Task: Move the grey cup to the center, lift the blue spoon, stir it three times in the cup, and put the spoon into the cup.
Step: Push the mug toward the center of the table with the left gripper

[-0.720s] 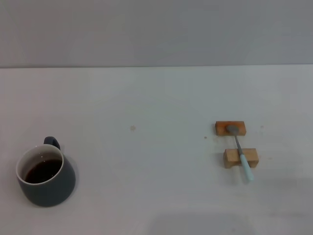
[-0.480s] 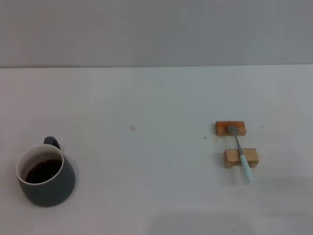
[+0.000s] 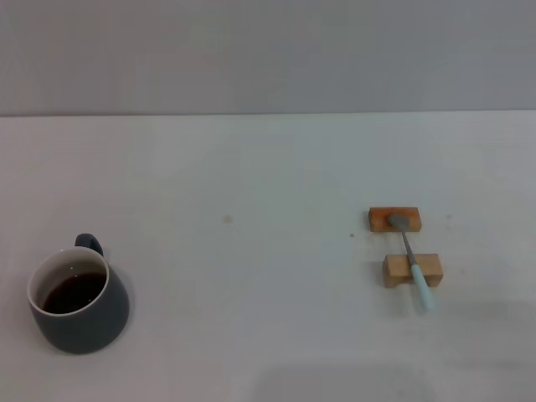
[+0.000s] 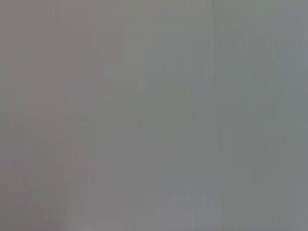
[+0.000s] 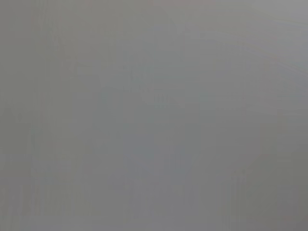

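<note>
The grey cup (image 3: 79,303) stands at the near left of the white table in the head view, upright, with dark liquid inside and its small handle pointing away from me. The blue spoon (image 3: 410,260) lies at the right, its metal bowl resting on the far wooden block (image 3: 394,219) and its pale blue handle across the near wooden block (image 3: 412,270). Neither gripper shows in any view. Both wrist views show only a plain grey surface.
The white table (image 3: 251,251) reaches to a grey wall at the back. A small dark speck (image 3: 227,219) marks the table near the middle.
</note>
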Motion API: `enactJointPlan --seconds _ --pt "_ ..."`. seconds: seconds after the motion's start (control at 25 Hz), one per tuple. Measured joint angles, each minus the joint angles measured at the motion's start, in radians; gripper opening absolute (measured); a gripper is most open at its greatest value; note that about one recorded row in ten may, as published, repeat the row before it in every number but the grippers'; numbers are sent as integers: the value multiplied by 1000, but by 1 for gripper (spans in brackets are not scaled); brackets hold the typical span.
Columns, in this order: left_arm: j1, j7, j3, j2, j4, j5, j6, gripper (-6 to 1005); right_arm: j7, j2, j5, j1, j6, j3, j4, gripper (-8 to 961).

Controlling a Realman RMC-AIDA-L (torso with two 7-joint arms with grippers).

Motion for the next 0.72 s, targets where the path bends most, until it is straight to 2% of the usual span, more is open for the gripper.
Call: enactJointPlan --seconds 0.04,0.28,0.72 --pt "3 4 5 0 -4 -1 1 796 0 0 0 0 0 0 0 661" --pt "2 14 10 0 -9 0 -8 583 0 -1 0 -2 0 0 0 661" --pt "-7 16 13 2 -11 2 -52 311 0 -1 0 -8 -13 0 0 661"
